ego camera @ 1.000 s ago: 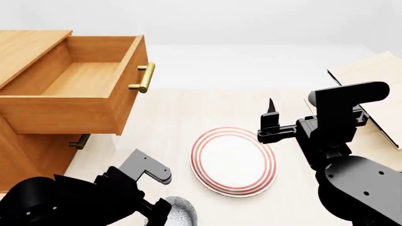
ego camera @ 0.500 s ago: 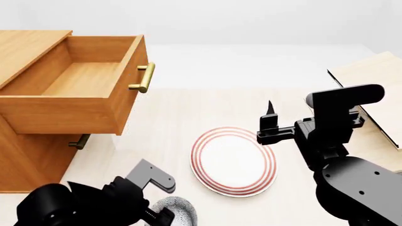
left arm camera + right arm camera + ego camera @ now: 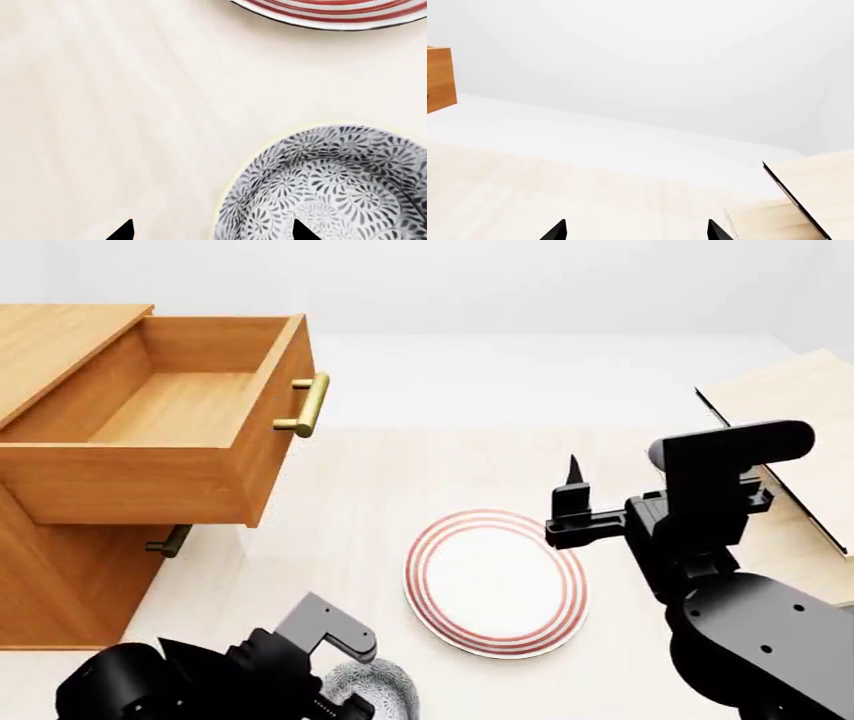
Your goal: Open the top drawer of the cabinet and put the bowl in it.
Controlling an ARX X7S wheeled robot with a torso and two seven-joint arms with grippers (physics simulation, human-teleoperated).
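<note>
The cabinet [image 3: 54, 570] stands at the left of the head view with its top drawer [image 3: 174, 410] pulled out and nothing inside. The bowl [image 3: 333, 185], grey-blue with a swirl pattern, sits on the pale table near the front edge [image 3: 380, 685], partly hidden under my left arm. My left gripper [image 3: 212, 232] is open just above it; one fingertip [image 3: 300, 232] is over the bowl's inside, the other is outside, and the rim lies between them. My right gripper [image 3: 637, 231] is open with nothing in it, hovering by the plate's far right edge [image 3: 574, 490].
A white plate with red rings [image 3: 497, 580] lies right of the bowl, its edge also in the left wrist view [image 3: 333, 12]. A pale tilted plank rack [image 3: 787, 420] stands at the far right. The lower drawer's handle [image 3: 170, 540] shows below the open drawer.
My left arm has moved toward the table's front edge and lowered over the bowl. The right arm has shifted only slightly.
</note>
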